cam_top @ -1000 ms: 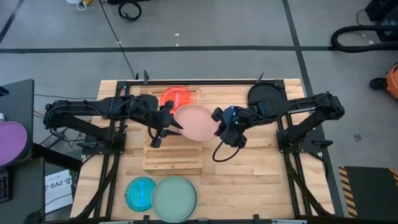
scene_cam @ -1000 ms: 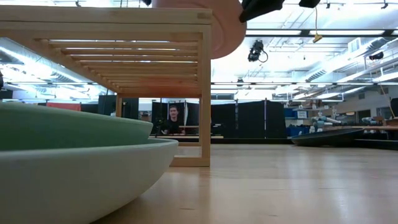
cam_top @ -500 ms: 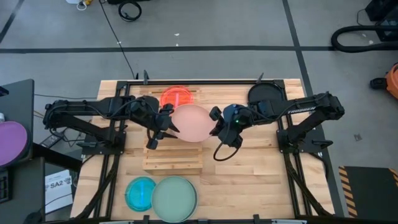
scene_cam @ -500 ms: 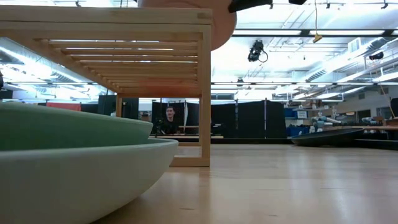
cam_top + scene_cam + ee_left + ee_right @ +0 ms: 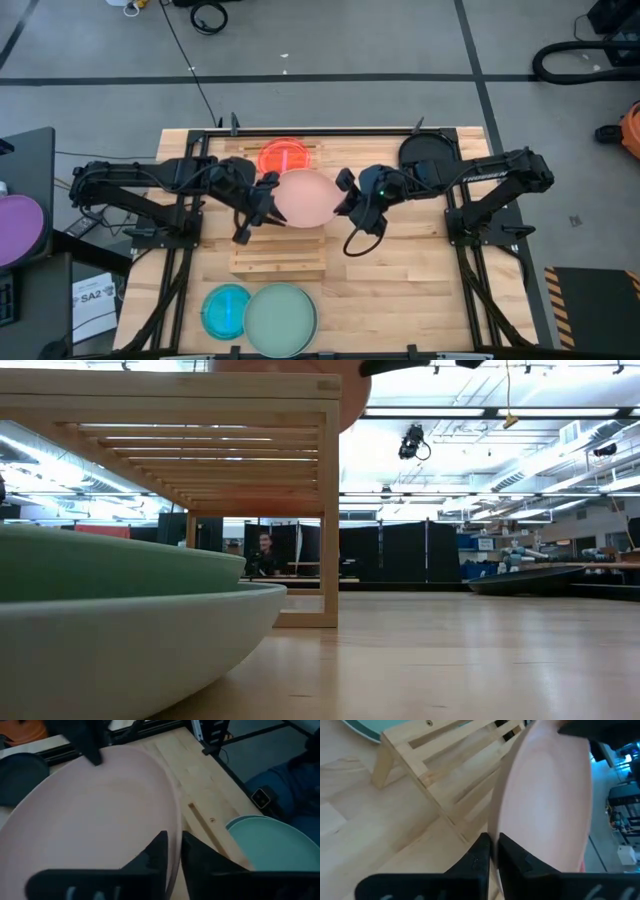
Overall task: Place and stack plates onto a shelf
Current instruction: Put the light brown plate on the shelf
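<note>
Both jaws are clenched on opposite rims of one pale pink plate: left gripper, right gripper. They hold it over the middle of the shelf, mid-tabletop. The red plate is shelved already. Three wait: black at the far edge, blue and mint at the near edge.

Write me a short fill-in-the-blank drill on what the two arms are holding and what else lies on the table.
1. Both grippers grip the rim of one pale ____ plate.
2. That plate hangs over the wooden ____ with slats.
3. Beside the mint-green plate at the table's near edge lies a smaller ____ plate.

Missing words: pink; shelf; blue
</note>
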`<state>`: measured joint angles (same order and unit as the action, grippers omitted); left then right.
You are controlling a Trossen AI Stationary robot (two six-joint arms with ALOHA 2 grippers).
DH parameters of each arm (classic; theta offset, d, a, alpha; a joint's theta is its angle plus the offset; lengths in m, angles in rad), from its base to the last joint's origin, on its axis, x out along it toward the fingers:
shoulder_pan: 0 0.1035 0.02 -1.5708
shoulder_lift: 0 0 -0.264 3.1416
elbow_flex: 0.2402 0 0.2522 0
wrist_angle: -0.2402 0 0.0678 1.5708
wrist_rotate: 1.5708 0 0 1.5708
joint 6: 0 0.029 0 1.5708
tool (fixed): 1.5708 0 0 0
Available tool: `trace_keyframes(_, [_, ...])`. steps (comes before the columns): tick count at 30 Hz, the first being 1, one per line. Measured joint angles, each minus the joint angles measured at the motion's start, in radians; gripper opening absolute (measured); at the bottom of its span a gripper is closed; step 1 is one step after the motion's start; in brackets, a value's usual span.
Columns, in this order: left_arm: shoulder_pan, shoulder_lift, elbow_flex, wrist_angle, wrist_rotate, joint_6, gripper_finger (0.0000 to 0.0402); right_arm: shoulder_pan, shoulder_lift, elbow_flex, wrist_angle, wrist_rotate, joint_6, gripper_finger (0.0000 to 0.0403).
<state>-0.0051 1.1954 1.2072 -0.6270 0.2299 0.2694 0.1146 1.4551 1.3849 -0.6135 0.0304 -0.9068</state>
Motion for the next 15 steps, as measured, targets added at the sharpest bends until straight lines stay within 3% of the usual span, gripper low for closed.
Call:
trace_keyframes(4, [-0.001, 0.001, 0.000, 0.008, 0.036, 0.030, 0.0020, -0.001, 0.000, 0.000, 0.012, 0.017, 0.004, 0.0050])
trace_keyframes(15, [0.003, 0.002, -0.002, 0.024, 0.007, 0.024, 0.0018, 0.002, -0.001, 0.002, 0.087, 0.071, 0.075, 0.0069])
